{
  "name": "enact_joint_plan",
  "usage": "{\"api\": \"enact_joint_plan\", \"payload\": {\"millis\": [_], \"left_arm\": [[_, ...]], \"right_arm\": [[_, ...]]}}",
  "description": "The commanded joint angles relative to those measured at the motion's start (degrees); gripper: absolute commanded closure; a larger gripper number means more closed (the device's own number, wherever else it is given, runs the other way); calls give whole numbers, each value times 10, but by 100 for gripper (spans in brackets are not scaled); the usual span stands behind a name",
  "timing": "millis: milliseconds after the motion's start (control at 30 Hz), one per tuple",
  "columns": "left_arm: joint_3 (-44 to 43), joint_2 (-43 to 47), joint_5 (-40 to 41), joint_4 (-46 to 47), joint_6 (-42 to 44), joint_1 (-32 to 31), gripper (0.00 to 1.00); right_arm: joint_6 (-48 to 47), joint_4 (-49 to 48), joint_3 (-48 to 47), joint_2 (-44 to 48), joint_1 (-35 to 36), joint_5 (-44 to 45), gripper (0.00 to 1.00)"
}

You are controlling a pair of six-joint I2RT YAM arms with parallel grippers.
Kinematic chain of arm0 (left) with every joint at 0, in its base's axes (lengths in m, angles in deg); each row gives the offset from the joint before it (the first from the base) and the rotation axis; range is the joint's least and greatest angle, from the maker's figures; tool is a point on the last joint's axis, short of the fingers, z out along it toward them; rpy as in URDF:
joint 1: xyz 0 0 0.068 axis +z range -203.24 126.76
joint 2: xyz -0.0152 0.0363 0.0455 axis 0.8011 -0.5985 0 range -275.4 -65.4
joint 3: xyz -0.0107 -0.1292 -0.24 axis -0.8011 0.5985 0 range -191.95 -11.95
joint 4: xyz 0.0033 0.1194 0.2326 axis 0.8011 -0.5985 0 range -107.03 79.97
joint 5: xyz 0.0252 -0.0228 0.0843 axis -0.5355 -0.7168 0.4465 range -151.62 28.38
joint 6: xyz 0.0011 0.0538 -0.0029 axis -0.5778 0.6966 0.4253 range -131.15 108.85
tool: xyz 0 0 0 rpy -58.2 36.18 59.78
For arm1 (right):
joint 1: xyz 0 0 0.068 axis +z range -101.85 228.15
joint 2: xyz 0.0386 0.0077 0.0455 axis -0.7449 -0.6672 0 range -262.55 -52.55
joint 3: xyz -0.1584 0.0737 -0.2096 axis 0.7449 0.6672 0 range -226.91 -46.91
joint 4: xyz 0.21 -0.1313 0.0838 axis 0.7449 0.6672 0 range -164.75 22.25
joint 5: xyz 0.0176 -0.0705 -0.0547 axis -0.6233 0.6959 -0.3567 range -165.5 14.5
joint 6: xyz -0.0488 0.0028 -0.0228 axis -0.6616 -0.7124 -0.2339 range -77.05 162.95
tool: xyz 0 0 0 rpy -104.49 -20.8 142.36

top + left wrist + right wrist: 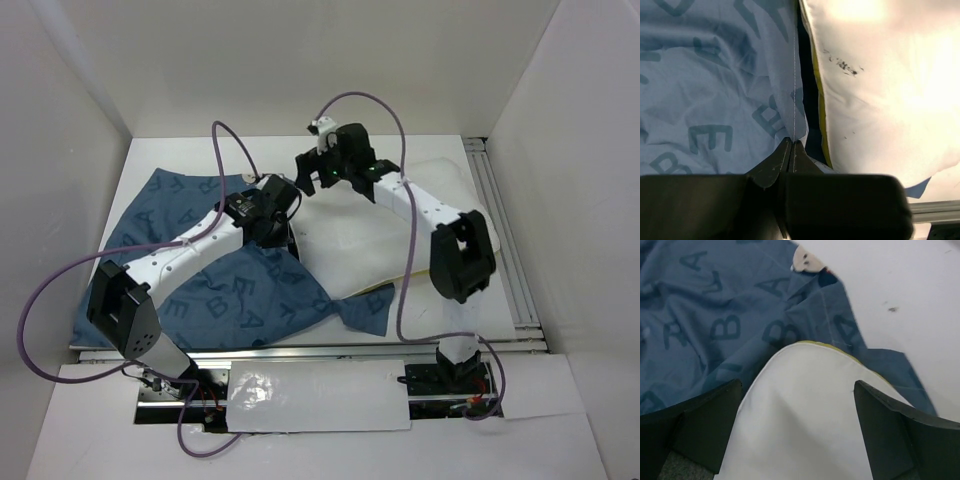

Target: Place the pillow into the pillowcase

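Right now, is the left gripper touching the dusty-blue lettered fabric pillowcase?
Touching: the left wrist view shows the left gripper shut, pinching the pillowcase at its stitched edge.

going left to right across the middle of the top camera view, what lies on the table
pillowcase → pillow → metal rail along the table's right edge
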Motion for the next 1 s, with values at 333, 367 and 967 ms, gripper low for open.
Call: {"api": "enact_joint_plan", "payload": {"millis": [333,367,967], "left_arm": [[-48,-34,40,-40,-62,30,100],[-48,-34,40,-48,-68,37,100],[-155,-51,110,-73,-119,48,100]], "right_arm": [[-20,73,-15,-88,-1,-80,100],[-14,40,17,-59,-6,-80,100],[-120,-42,349,223,95,-148,100]]}}
